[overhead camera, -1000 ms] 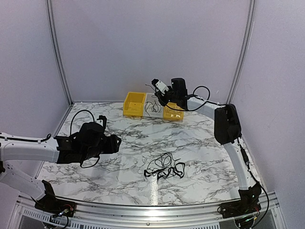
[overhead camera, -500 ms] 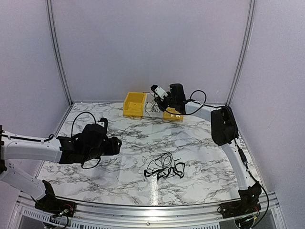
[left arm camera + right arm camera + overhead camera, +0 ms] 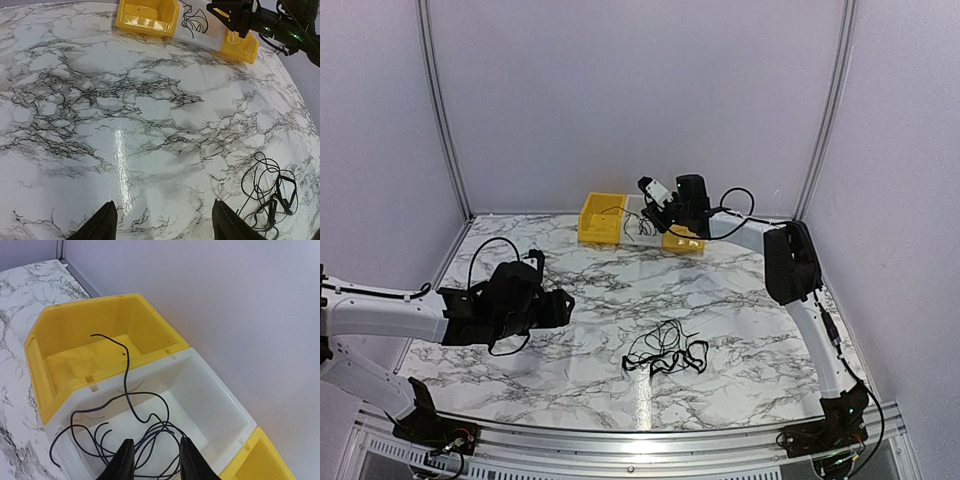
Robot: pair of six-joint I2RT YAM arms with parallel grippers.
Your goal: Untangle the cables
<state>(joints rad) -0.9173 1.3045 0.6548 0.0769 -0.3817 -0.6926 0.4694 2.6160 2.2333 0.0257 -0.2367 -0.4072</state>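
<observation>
A loose tangle of thin black cables lies on the marble table, front of centre; it also shows at the lower right of the left wrist view. Another thin dark cable lies looped in the white bin, one end sticking up over the left yellow bin. My right gripper hangs just above that bin, jaws apart, with cable strands running between the fingers. My left gripper is wide open and empty, low over bare table left of the tangle.
Three bins stand in a row at the back wall: yellow, white, yellow. Grey walls close the table at the back and sides. The right arm reaches along the right side.
My right gripper has sunk a little over the white bin, and the cable has settled lower into it. My left arm has shifted slightly.
</observation>
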